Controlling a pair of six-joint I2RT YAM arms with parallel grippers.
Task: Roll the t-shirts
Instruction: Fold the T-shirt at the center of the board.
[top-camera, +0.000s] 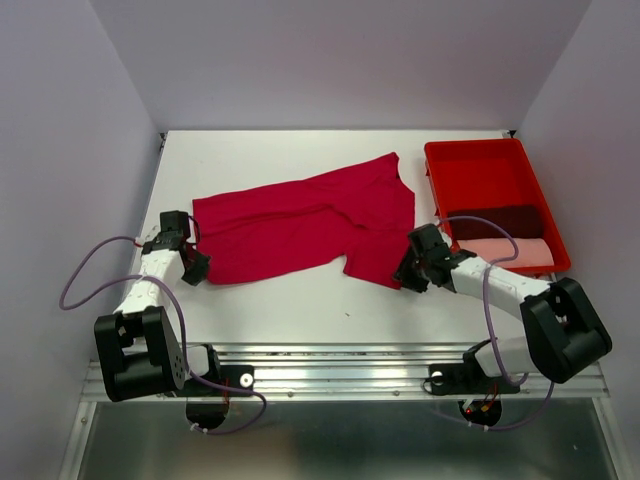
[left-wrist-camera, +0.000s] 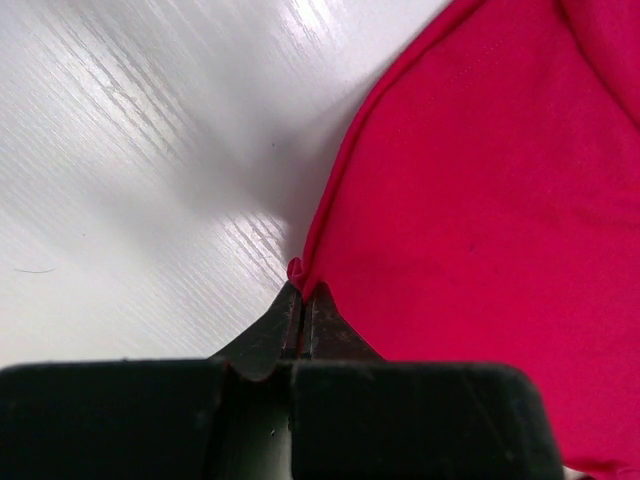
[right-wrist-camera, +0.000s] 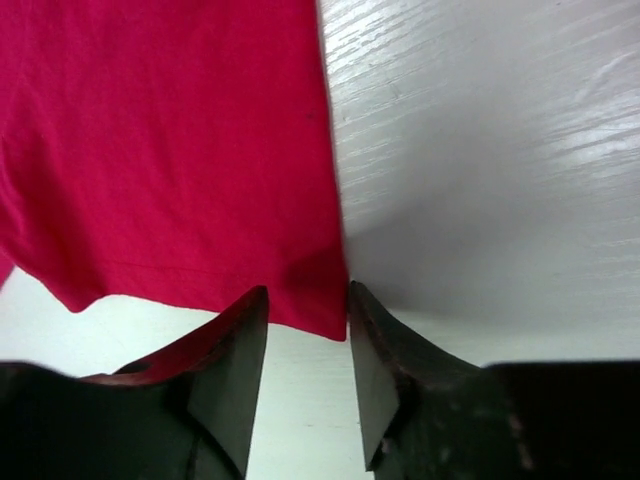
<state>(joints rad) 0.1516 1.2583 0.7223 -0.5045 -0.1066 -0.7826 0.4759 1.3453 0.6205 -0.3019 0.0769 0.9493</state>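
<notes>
Our left hand (left-wrist-camera: 303, 290): pinched shut on crimson t-shirt (top-camera: 300, 225) corner at its tips | right hand (right-wrist-camera: 308, 300): jaws apart, hem corner between them | we'd close fully, then lift both corners evenly.

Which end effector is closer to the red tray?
Right. The right end effector is at the crimson t-shirt corner beside the red tray; the left end effector pinches the opposite corner, farther away.
</notes>
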